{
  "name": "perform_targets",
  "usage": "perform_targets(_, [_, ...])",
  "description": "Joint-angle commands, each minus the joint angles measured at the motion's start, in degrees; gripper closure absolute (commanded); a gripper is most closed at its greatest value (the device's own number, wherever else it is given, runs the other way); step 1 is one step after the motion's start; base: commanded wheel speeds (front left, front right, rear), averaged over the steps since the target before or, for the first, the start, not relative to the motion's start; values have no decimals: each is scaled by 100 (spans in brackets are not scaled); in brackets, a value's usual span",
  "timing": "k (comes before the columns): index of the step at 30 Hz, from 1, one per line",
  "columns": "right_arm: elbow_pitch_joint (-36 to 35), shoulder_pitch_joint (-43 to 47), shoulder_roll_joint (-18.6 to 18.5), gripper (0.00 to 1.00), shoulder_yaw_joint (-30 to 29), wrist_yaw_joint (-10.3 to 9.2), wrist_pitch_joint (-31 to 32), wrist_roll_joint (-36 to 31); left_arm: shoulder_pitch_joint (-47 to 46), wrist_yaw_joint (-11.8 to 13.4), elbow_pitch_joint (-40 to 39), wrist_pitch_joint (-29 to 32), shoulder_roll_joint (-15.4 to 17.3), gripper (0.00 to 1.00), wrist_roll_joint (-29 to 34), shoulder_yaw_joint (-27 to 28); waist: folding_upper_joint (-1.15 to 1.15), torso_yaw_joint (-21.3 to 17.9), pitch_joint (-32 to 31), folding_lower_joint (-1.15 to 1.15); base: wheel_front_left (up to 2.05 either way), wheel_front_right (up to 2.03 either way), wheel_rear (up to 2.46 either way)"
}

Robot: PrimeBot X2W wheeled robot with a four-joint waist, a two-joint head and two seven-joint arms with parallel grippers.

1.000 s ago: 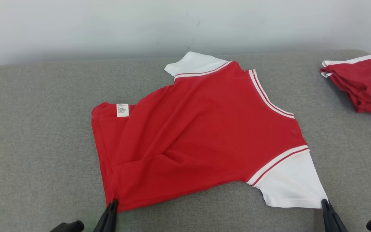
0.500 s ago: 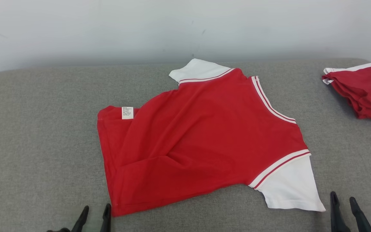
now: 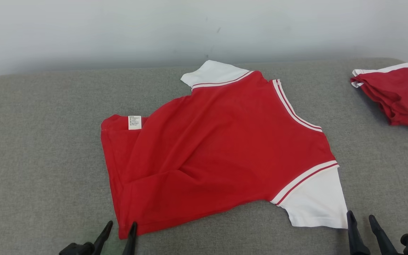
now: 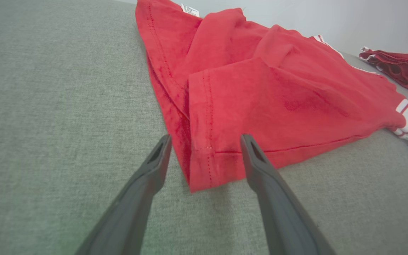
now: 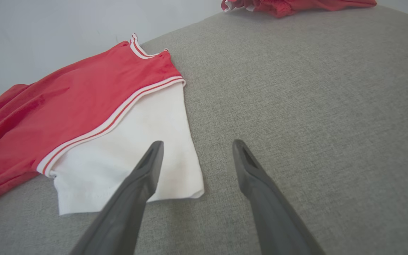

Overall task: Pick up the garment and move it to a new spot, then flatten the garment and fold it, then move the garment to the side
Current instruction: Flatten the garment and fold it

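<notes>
We see the red short-sleeved shirt with white striped-trim sleeves [image 3: 218, 148] lying spread out in the middle of the grey fabric-covered desk [image 3: 41, 159], its collar toward the far right and its hem toward the left. It is not flat: the hem side is turned over so that a white care label [image 3: 135, 122] shows, and a raised crease runs across the lower body.

Our left end effector [image 3: 121, 225] stands wide open and holds nothing, with its two fingers on either side of the near hem corner [image 4: 204, 170]. Our right end effector [image 3: 360, 216] is just as wide and empty. One of its fingers is over the outer corner of the near white sleeve [image 3: 317, 202], the other over bare desk.

The doubled cloth at the hem worries us. Closing there could catch only the top layer, and a pull would then deepen the fold instead of smoothing it. On the right, so little sleeve lies between the fingers that a grip could slip off. Uneven pulls would skew the shirt, or drag it toward the folded red garment pile [image 3: 395, 95] at the far right.
</notes>
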Motion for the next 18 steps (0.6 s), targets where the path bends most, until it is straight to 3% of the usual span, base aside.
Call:
perform_targets(1, [41, -63, -7, 0, 29, -14, -5, -48, -91, 5, 19, -11, 43, 0, -32, -22, -1, -13, 16, -1, 0, 0, 0])
perform_targets(18, [749, -441, -147, 0, 475, -14, 102, -529, -300, 5, 422, -11, 121, 2, -350, -381, -1, -48, -35, -1, 0, 0, 0])
